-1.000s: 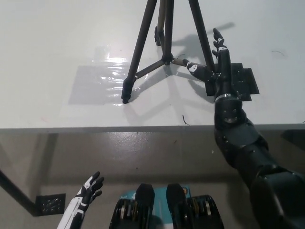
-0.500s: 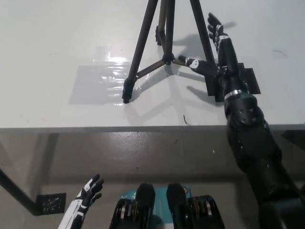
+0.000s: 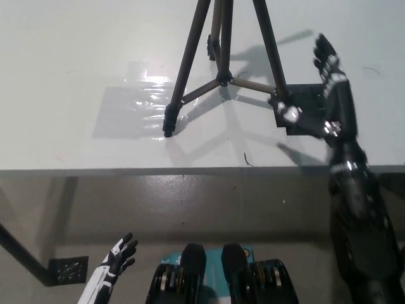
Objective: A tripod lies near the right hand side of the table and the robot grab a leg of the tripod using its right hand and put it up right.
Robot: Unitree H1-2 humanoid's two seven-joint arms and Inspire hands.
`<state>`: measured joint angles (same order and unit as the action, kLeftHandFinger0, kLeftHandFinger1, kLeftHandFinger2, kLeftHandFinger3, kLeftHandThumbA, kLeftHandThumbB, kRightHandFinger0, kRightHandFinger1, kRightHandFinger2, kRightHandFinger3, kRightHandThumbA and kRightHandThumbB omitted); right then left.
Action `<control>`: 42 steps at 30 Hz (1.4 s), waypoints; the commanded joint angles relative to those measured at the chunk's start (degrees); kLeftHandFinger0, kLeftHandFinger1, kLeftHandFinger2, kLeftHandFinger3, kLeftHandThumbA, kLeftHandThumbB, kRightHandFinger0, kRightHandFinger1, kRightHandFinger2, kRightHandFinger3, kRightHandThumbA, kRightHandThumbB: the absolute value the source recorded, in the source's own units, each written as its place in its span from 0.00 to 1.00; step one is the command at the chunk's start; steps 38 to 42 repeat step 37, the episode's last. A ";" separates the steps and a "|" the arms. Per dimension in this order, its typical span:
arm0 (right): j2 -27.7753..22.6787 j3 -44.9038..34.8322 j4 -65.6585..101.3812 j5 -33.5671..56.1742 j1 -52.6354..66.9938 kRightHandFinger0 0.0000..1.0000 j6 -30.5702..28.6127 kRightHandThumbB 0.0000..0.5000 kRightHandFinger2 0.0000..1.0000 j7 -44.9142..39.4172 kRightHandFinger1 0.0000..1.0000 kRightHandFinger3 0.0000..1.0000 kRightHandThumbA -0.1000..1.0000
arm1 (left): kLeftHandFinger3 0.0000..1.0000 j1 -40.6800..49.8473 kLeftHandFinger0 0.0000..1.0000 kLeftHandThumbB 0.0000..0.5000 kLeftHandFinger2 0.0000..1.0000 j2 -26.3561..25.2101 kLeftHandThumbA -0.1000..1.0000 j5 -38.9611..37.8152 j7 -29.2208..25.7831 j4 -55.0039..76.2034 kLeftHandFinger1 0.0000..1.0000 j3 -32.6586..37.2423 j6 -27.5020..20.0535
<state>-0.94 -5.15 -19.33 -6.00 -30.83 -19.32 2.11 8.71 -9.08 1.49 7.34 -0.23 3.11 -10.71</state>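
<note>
The right hand [image 3: 329,95] has left the leg's side and pulled away toward 3 o'clock, fingers spread, holding nothing. The white table [image 3: 76,50] carries the tripod [image 3: 221,57], upright at 12 o'clock, one foot on a black mat [image 3: 307,111]. The left hand [image 3: 117,256] rests at 7 o'clock, fingers apart
</note>
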 commanded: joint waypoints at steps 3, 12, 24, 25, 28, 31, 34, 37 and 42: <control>-1.17 9.00 63.20 -1.11 23.39 1.00 -3.60 1.00 1.00 -6.46 1.00 1.00 0.93 | 1.00 -0.91 1.00 0.60 1.00 -1.63 1.00 0.19 0.96 1.58 1.00 -0.08 -2.67; -2.80 20.24 42.22 -3.32 38.97 1.00 -7.61 0.81 1.00 5.54 1.00 1.00 1.00 | 1.00 -1.01 1.00 0.57 1.00 -1.92 1.00 -1.88 2.12 0.42 1.00 -0.08 -4.66; 0.13 13.52 11.05 6.80 32.74 1.00 -7.61 0.76 1.00 4.03 1.00 1.00 1.00 | 1.00 -2.08 1.00 0.67 1.00 -1.74 1.00 -2.15 1.80 0.35 1.00 -0.53 -5.58; 0.28 13.13 11.01 6.93 32.54 1.00 -7.61 0.78 1.00 3.71 1.00 1.00 1.00 | 1.00 -2.32 1.00 0.67 1.00 -1.88 1.00 -2.01 1.89 0.51 1.00 -0.51 -5.49; 0.45 12.25 10.86 7.22 32.41 1.00 -7.61 0.81 1.00 2.57 1.00 1.00 1.00 | 1.00 -2.40 1.00 0.65 1.00 -1.87 1.00 -1.48 1.80 0.40 1.00 -0.43 -6.04; 0.86 11.61 10.61 7.86 32.39 1.00 -7.61 0.84 1.00 1.39 1.00 1.00 1.00 | 1.00 -2.37 1.00 0.66 1.00 -1.76 1.00 -1.67 1.81 0.30 1.00 -0.42 -6.15; 1.15 11.05 10.41 8.24 32.27 1.00 -7.61 0.83 1.00 0.31 1.00 1.00 1.00 | 1.00 -1.92 1.00 0.68 1.00 -1.46 1.00 -1.70 1.65 0.38 1.00 -0.38 -6.40; 1.29 10.66 10.26 7.93 32.13 1.00 -7.61 0.86 1.00 0.01 1.00 1.00 1.00 | 1.00 -2.08 1.00 0.69 1.00 -1.52 1.00 -1.61 1.74 0.24 1.00 -0.29 -6.58; 1.29 10.66 10.26 7.93 32.13 1.00 -7.61 0.86 1.00 0.01 1.00 1.00 1.00 | 1.00 -2.08 1.00 0.69 1.00 -1.52 1.00 -1.61 1.74 0.24 1.00 -0.29 -6.58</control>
